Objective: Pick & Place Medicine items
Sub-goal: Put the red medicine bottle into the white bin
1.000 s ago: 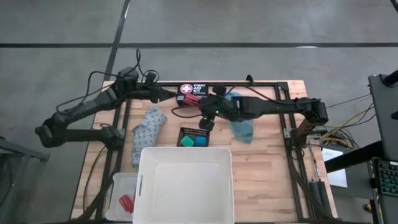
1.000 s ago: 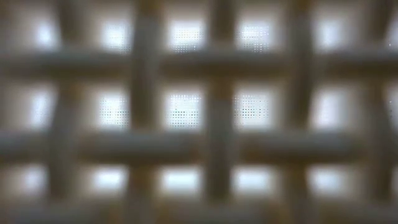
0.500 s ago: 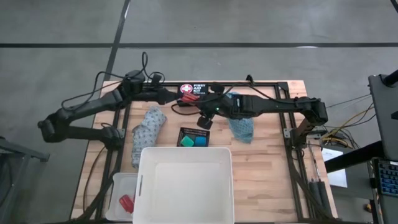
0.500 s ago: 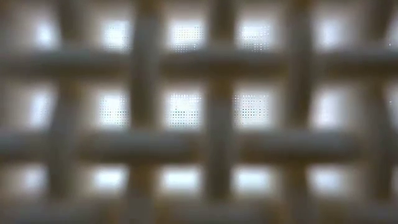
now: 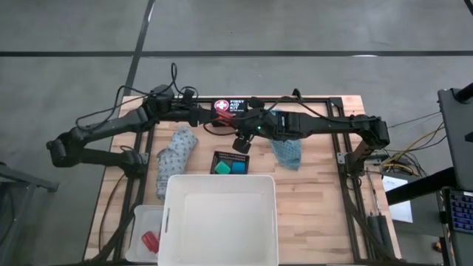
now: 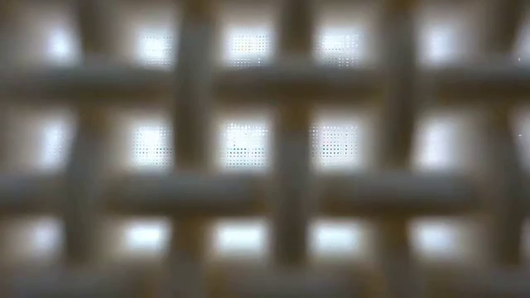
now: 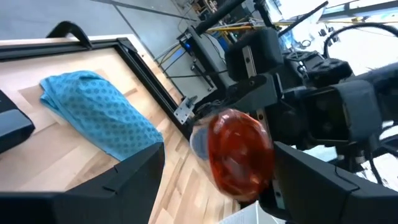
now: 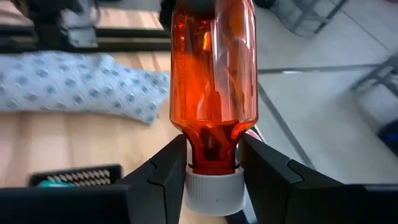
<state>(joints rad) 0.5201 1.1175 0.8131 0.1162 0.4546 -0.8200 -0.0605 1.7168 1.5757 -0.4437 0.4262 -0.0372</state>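
Note:
A small red bottle (image 8: 214, 68) with a white cap (image 8: 211, 190) is held in the air over the table's far middle (image 5: 216, 119). My right gripper (image 8: 211, 149) is shut on it and reaches in from the right (image 5: 228, 123). My left gripper (image 7: 219, 149) is open and comes from the left (image 5: 207, 117). Its fingers stand on either side of the bottle's base (image 7: 239, 152). The teal cloth (image 5: 287, 151) and the grey patterned cloth (image 5: 176, 151) lie flat on the table. A green tub (image 5: 221, 168) and a blue tub (image 5: 237, 168) sit in the black mesh tray (image 5: 230, 156). My right gripper pinches the bottle's neck (image 8: 211, 146), just behind the white cap, between its two fingers (image 8: 165, 174). It comes in slanting down from the table's right. The bottle is lifted clear and sticks out past the fingertips, base toward my left gripper. My left gripper has the base between its open fingers (image 7: 130, 177); whether they touch it I cannot tell.
A big white tub (image 5: 218, 222) fills the near middle of the table, and its lattice wall blocks the low view (image 6: 265, 149). A small clear box holding another red bottle (image 5: 150, 240) sits at the near left. A black first aid case (image 5: 235, 106) lies at the far edge.
My left gripper has moved toward the table's right, closing in on the bottle's base. My right gripper has kept the bottle and shifted slightly toward the left arm.

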